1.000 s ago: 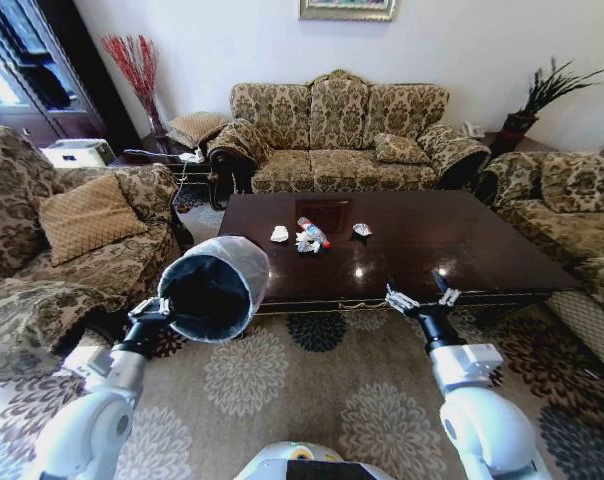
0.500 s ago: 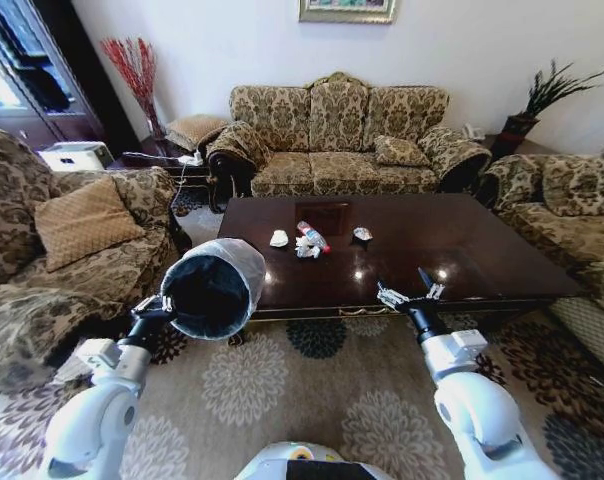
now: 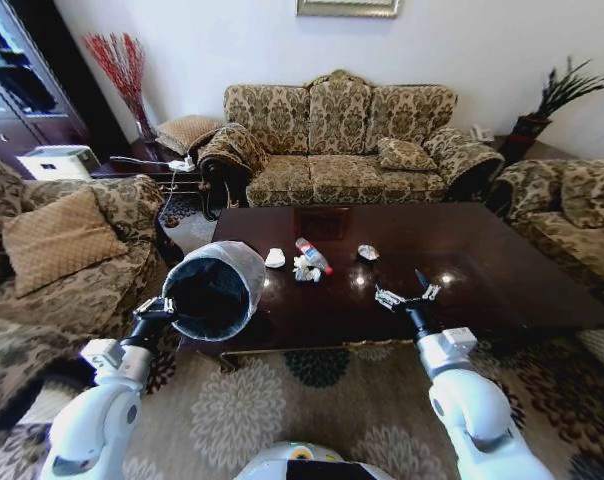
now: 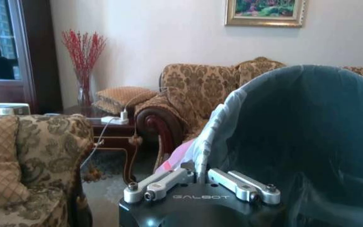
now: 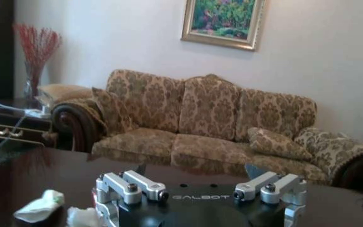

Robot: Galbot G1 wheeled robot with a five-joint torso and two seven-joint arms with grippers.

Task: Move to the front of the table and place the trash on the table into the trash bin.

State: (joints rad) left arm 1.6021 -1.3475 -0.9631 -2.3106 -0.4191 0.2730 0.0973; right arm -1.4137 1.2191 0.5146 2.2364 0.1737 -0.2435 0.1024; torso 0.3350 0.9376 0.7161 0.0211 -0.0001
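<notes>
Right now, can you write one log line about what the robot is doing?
left pincer: shut on trash bin, tilted | right pincer: open over table | trash: on table

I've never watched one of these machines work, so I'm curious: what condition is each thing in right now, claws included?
Left claw: shut on the trash bin's rim, holding it up.
Trash bin: tilted, mouth facing the camera, nothing visible inside, bag over its rim.
Right claw: open, above the table's near edge, holding nothing.
Table: trash on it.
Plastic bottle: lying on its side.
Paper wad: crumpled, on the table.
Silvery wrapper: crumpled, on the table.
</notes>
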